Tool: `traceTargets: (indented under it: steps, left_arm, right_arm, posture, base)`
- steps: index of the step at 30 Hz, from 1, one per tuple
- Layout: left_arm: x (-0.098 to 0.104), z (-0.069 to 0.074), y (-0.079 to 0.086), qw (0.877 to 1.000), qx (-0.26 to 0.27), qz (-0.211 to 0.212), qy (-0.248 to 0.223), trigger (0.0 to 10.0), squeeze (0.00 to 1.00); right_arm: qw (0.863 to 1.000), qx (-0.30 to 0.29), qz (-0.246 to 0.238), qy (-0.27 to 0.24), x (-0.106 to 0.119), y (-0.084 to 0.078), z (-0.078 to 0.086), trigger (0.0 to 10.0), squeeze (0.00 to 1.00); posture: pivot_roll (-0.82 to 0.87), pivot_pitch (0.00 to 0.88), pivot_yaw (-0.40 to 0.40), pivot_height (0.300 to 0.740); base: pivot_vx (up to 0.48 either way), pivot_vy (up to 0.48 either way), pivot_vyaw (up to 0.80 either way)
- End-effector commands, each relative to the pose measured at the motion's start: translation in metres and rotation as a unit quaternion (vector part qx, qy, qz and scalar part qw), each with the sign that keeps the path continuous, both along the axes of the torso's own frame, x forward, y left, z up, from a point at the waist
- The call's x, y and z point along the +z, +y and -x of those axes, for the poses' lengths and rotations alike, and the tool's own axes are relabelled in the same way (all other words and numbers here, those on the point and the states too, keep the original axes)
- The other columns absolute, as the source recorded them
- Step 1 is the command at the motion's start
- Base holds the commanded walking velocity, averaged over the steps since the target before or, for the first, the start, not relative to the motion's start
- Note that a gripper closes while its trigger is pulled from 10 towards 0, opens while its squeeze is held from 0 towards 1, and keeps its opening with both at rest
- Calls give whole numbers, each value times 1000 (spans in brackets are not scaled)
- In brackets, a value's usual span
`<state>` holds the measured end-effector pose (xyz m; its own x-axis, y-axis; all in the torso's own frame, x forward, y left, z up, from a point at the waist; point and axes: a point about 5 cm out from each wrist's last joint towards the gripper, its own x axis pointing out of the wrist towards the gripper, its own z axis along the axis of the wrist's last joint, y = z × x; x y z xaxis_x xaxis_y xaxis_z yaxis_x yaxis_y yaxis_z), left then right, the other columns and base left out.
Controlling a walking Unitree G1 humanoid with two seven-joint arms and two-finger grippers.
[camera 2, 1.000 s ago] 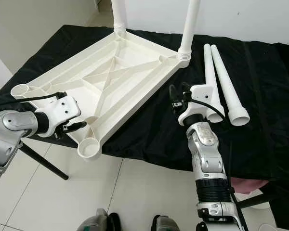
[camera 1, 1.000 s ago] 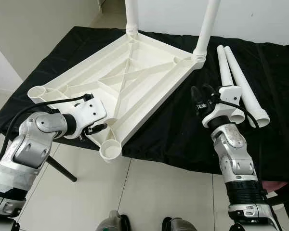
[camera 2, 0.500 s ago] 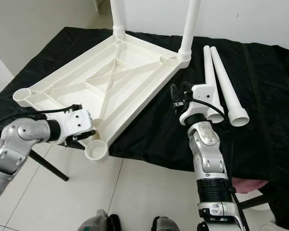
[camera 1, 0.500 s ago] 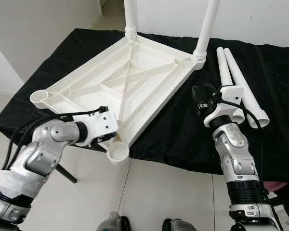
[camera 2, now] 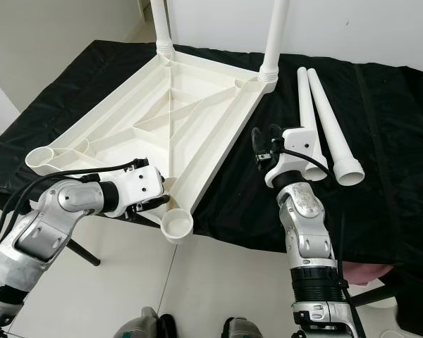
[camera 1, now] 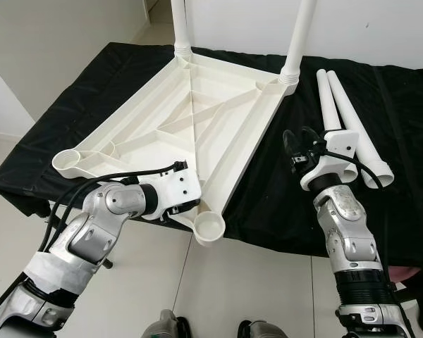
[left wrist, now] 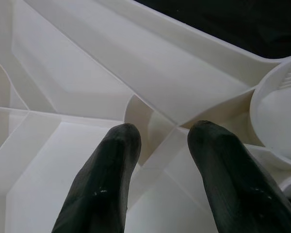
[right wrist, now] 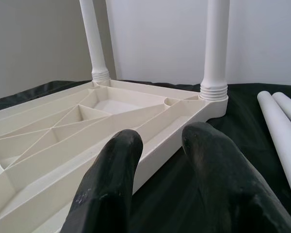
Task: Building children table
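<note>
A black cloth-covered work surface (camera 1: 409, 113) spans the scene above a pale tiled floor (camera 1: 254, 282), with a white wall at 12 o'clock. Lying upside down on the cloth is the white moulded-plastic children's tabletop (camera 1: 197, 120), ribbed underside up, its long axis running from 7 o'clock to 1 o'clock. Two white tubular legs stand upright in its far corner sockets, one (camera 1: 181, 28) at 11 o'clock and one (camera 1: 299, 35) at 1 o'clock. Its near corner, with an empty round socket (camera 1: 209, 228), overhangs the cloth edge above the floor at 6 o'clock; a second empty socket (camera 1: 72, 160) sits at the 9 o'clock corner. Two loose white plastic tube legs (camera 1: 349, 127) lie side by side on the cloth at 2 o'clock, just beside the tabletop but apart from it, narrow ends pointing to 12 o'clock and flared open ends towards 5 o'clock. The left gripper (left wrist: 157, 155) is at the tabletop's near edge next to the overhanging socket; in the left wrist view its black fingers (left wrist: 111, 165) stand apart over the ribs, and no grasp can be confirmed. The right gripper (camera 1: 301, 144) hovers over bare cloth between the tabletop's right edge and the loose legs, fingers apart and empty, pointing towards 12 o'clock.
</note>
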<state>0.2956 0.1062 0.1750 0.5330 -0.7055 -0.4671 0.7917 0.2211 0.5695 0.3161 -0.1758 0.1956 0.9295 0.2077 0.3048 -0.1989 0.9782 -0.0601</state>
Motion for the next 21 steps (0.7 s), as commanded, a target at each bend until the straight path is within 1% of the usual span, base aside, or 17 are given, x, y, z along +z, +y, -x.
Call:
traceTargets:
  steps: [1,3,4,5,7,8,9,10,11,16,17,18,21]
  left_arm:
    - [-11,-1,9,999,16,-15,26,10000,0]
    - [-1,-8,24,999,34,-15,20,10000,0]
    - [-1,-8,24,999,34,-15,20,10000,0]
    - [6,-10,34,999,39,-12,24,10000,318]
    - [6,-10,34,999,39,-12,24,10000,318]
    - [9,-9,37,999,39,-10,27,10000,984]
    - [9,-9,37,999,39,-10,27,10000,984]
    - [10,-8,41,999,33,-12,36,10000,1000]
    - [11,-7,44,999,30,-17,40,10000,1000]
    - [9,-9,49,998,30,-37,38,10000,1000]
    - [6,-11,50,998,33,-43,38,10000,592]
    - [3,-12,48,998,28,-50,37,10000,0]
    - [1,-13,46,998,27,-48,41,10000,0]
  right_arm:
    - [1000,-4,6,8,-4,-3,2,10000,0]
    - [1000,-4,8,10,-5,-3,3,10000,0]
    - [1000,-4,8,10,-5,-3,3,10000,0]
    - [1000,-3,10,11,-6,-3,4,10000,0]
    - [1000,-3,10,11,-6,-3,4,10000,0]
    - [1000,-3,11,12,-6,-3,4,10000,0]
    - [1000,-3,11,12,-6,-3,4,10000,0]
    - [1000,-2,11,12,-6,-3,4,10000,0]
    - [1000,-2,12,12,-6,-3,5,10000,0]
    - [1000,-1,14,11,-5,-3,5,10000,0]
    - [1000,0,14,12,-5,-3,6,10000,0]
    - [1000,0,15,12,-5,-3,6,10000,0]
    - [1000,0,15,12,-5,-3,7,10000,0]
  posture:
    - [-114,112,72,740]
    - [-113,114,73,740]
    - [-113,114,73,740]
    - [-111,115,74,740]
    - [-111,115,74,740]
    - [-111,115,74,740]
    - [-111,115,74,740]
    - [-111,114,73,740]
    - [-110,115,73,740]
    - [-113,116,75,740]
    - [-113,116,75,740]
    - [-117,118,75,740]
    - [-117,118,75,740]
  base:
    - [0,0,0]
    - [0,0,0]
    - [0,0,0]
    - [0,0,0]
    - [0,0,0]
    - [0,0,0]
    - [0,0,0]
    - [0,0,0]
    - [0,0,0]
    - [0,0,0]
    - [0,0,0]
    - [0,0,0]
    - [0,0,0]
